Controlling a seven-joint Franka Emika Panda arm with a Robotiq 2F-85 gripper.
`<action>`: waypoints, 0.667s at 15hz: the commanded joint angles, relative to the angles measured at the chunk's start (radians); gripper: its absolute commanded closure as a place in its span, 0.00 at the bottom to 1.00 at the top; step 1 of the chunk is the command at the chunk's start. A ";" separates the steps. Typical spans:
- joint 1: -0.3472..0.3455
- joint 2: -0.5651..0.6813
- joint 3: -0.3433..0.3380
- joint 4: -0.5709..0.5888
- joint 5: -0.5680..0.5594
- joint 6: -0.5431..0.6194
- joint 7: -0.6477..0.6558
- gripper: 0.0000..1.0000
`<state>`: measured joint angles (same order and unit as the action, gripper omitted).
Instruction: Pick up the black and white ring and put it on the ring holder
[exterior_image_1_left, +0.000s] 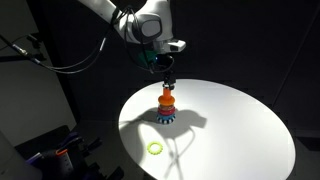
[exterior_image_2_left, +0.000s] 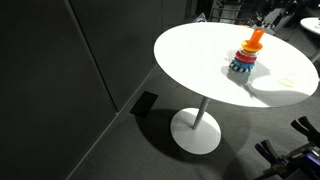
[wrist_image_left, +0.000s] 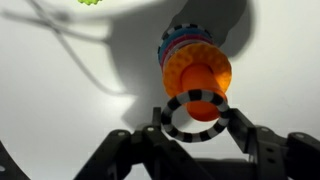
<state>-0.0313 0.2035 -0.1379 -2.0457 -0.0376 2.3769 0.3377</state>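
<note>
The black and white ring (wrist_image_left: 200, 97) is held clamped in the gripper (wrist_image_left: 197, 122), above the ring holder (wrist_image_left: 190, 60). Placement is in hand; centred lowering, then release, is judged necessary.

Ring holder (exterior_image_1_left: 167, 106) on table (exterior_image_1_left: 240, 130) — ring (wrist_image_left: 200, 96) just above it, loose ring (exterior_image_1_left: 150, 148) well apart

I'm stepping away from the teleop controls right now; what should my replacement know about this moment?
Gripper: shut on the black and white ring.
Ring holder: upright on the white table; the held ring hangs over its orange top, which shows through the ring's hole in the wrist view.
Done: ring picked up and brought to the holder.
Left: lower it onto the peg, open, withdraw.
Yellow-green ring lies apart on the table; leave it.
</note>
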 joint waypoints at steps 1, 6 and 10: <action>0.004 0.043 0.003 0.068 -0.023 -0.044 0.036 0.56; 0.008 0.047 0.009 0.075 -0.016 -0.083 0.018 0.56; 0.015 0.052 0.017 0.064 -0.017 -0.065 0.021 0.56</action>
<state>-0.0200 0.2444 -0.1270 -2.0041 -0.0376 2.3291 0.3423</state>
